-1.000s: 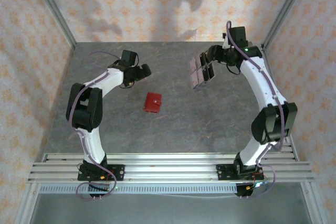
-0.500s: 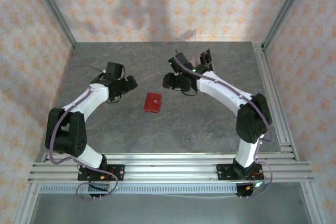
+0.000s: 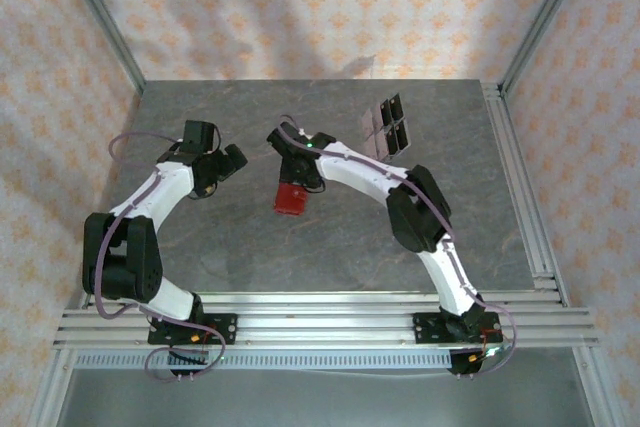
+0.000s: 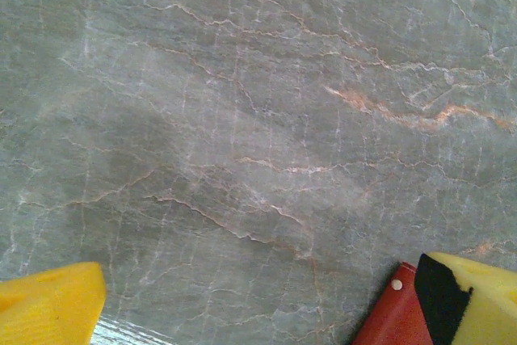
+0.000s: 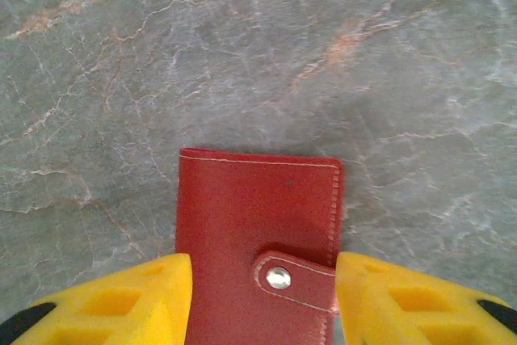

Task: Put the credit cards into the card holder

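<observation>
Since the earlier frame, the right arm has swung from the far right of the surface (image 3: 350,237) to its centre. The left arm has folded back toward the left edge.

1. Right end effector (image 3: 292,175): positioned directly over the card holder (image 3: 291,199), which lies closed and flat near the centre of the surface. In the right wrist view, the right end effector (image 5: 262,262) has its yellow fingers (image 5: 105,300) apart, one lined up with each long edge of the red card holder (image 5: 258,208). Whether they press on it cannot be told. The snap clasp (image 5: 279,278) lies between the fingers.

2. Left end effector (image 3: 228,159): located just left of the card holder, clear of it. In the left wrist view, the left end effector (image 4: 258,280) stands wide apart with bare marbled surface between its fingers. One red corner of the card holder (image 4: 392,321) shows beside one finger (image 4: 477,296).

3. Display stand (image 3: 387,125): placed farther back and to the right, well apart from both end effectors. It carries four dark credit cards (image 3: 394,107).
</observation>
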Action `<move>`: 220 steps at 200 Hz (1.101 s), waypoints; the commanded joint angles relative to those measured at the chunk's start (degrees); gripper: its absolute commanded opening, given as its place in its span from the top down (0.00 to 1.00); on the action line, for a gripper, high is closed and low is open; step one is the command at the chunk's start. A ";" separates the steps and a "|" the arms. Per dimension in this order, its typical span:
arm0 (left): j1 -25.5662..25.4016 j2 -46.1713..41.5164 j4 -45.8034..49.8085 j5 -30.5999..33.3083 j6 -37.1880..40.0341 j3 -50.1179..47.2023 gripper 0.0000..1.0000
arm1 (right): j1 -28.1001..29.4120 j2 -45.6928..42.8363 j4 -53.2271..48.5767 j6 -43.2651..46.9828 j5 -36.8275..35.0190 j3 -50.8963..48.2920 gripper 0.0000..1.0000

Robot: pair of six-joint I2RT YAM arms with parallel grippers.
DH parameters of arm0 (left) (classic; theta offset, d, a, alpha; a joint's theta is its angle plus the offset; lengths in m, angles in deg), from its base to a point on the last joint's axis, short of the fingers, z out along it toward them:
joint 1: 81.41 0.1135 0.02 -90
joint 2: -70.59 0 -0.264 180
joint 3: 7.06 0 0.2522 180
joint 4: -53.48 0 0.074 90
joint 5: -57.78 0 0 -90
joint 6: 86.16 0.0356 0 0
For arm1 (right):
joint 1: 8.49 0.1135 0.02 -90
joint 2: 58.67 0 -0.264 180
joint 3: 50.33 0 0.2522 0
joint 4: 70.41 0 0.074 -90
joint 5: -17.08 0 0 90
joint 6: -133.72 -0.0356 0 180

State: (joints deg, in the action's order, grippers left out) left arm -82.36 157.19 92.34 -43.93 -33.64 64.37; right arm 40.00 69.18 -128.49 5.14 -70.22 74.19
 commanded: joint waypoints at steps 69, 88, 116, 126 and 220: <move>1.05 -0.04 0.13 -3.38 2.41 -0.45 0.00 | 2.47 9.54 -13.17 0.31 -6.74 11.64 0.51; 1.13 0.37 0.09 -3.82 2.48 -0.21 0.00 | 2.49 9.44 -12.71 0.35 -6.66 10.33 0.52; 1.16 0.59 -0.14 -4.27 2.41 -0.28 0.00 | 2.49 9.68 -11.81 0.44 -6.15 9.12 0.54; 1.16 0.67 -0.14 -4.32 2.44 -0.27 0.00 | 2.49 9.69 -11.61 0.41 -5.80 8.75 0.56; 1.14 0.43 0.20 -4.10 2.65 -0.01 0.00 | 2.49 6.99 -8.38 0.22 -3.95 2.58 0.66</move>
State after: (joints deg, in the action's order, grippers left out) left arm -81.73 157.26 92.32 -48.15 -32.13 64.28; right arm 42.25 77.34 -136.00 5.40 -74.48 79.45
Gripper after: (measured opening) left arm 0.998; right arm 0.355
